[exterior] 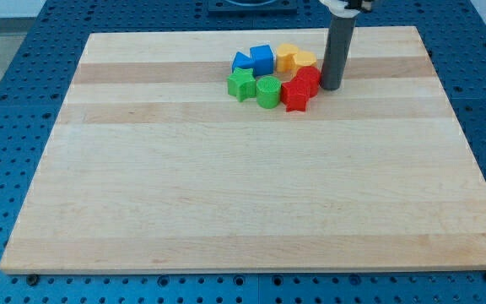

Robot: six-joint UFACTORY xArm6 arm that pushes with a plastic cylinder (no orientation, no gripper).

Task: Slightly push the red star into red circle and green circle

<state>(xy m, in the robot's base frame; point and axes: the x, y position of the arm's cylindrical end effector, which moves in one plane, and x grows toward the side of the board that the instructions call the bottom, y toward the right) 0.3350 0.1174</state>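
Note:
The red star [296,95] lies near the view's top centre of the wooden board, touching the green circle [268,92] on its left. The red circle [309,78] sits just above and right of the star, touching it. My tip [331,87] rests on the board just right of the red circle and up-right of the red star, very close to both.
A green star [241,84] lies left of the green circle. A blue triangle [242,61] and a blue cube [261,57] sit above them. Two yellow blocks [292,57] lie above the red circle. The board's top edge [251,32] is near.

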